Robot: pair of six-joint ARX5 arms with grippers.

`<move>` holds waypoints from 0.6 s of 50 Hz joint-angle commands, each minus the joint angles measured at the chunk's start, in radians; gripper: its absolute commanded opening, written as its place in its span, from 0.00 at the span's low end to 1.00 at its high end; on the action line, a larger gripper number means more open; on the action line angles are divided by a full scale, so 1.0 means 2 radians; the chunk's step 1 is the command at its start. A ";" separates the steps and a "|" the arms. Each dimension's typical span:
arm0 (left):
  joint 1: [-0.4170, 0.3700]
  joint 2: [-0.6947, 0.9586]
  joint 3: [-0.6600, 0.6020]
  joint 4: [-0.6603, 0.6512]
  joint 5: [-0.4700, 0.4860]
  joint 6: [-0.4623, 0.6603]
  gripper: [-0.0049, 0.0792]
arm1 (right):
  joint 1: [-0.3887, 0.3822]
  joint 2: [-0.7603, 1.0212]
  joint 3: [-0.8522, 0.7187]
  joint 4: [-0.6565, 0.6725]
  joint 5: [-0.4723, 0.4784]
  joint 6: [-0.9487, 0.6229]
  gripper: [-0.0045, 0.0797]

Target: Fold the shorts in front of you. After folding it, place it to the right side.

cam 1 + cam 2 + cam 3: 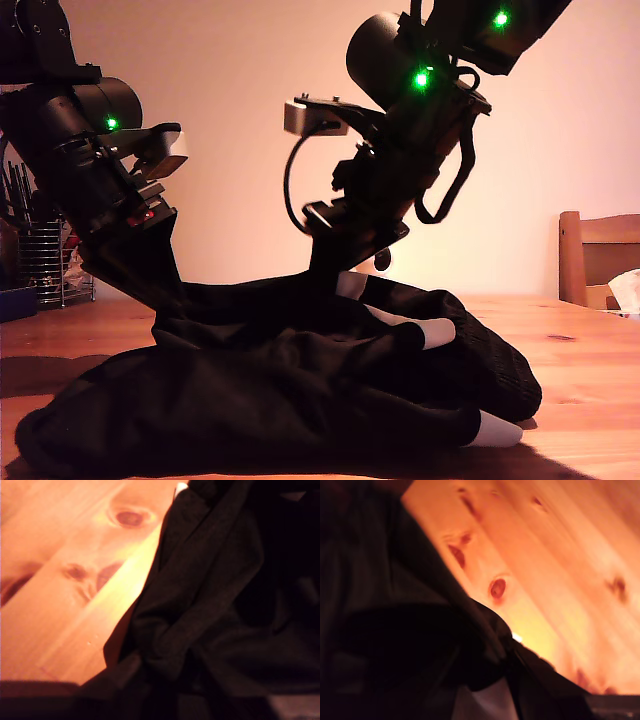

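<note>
The black shorts [300,390] lie in a bunched heap on the wooden table [580,340], with white patches [437,333] showing along their folds. Both arms reach down into the heap. My first gripper [165,290], at the exterior view's left, has its tips buried in the cloth, which rises up to it. My second gripper [335,270], nearer the middle, also holds up a ridge of fabric beside a white patch [490,702]. Both wrist views show dark folds of the shorts [215,605] [395,630] against bare table [60,580]. The fingers themselves are hidden.
A wire rack with utensils [45,260] stands at the exterior view's far left. A wooden chair [598,255] and something white [628,290] are at that view's right edge. Bare table [560,570] stretches to the right of the heap.
</note>
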 commanded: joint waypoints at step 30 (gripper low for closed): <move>0.007 -0.002 0.039 -0.032 0.058 -0.010 0.02 | 0.002 -0.003 0.083 -0.128 -0.010 0.054 0.06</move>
